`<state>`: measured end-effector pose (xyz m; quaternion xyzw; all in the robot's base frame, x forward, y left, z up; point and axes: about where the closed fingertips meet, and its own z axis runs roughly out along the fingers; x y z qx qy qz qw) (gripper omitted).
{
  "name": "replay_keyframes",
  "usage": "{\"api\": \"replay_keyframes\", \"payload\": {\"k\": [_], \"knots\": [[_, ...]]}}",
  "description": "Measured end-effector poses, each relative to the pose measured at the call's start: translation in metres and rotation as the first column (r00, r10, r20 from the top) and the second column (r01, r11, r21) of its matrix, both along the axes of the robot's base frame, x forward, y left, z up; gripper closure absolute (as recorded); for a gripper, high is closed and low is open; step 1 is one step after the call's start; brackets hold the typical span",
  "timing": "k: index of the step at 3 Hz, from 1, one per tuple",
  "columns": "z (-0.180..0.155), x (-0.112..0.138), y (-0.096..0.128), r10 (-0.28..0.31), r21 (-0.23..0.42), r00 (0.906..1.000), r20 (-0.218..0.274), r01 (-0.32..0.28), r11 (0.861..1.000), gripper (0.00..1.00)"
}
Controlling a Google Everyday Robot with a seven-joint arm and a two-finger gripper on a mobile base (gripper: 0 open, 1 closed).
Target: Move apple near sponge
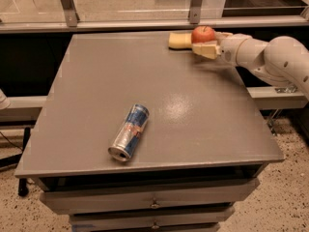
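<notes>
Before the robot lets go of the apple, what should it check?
1. Gripper has the apple: ok, shut on it at the table's far right.
2. Apple close to the sponge: ok, right at its right end.
3. Apple resting on the table: cannot tell.
4. Can out of the way: ok, lying near the front edge, far off.
5. Enough room from the back edge: cannot tell.
</notes>
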<state>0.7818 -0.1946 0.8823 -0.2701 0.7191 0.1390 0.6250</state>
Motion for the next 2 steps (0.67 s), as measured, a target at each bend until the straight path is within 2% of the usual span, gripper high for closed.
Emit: {"api": "replay_keyframes", "payload": {"k": [1,2], "knots": [[-0.005,0.01,-0.032,-0.064,-0.011,0.9979,-0.005,0.064,0.998,1.0],[-0.017,0.011,-0.048,-0.093,-0.012,0.9952,-0.031,0.093,0.996,1.0]]}}
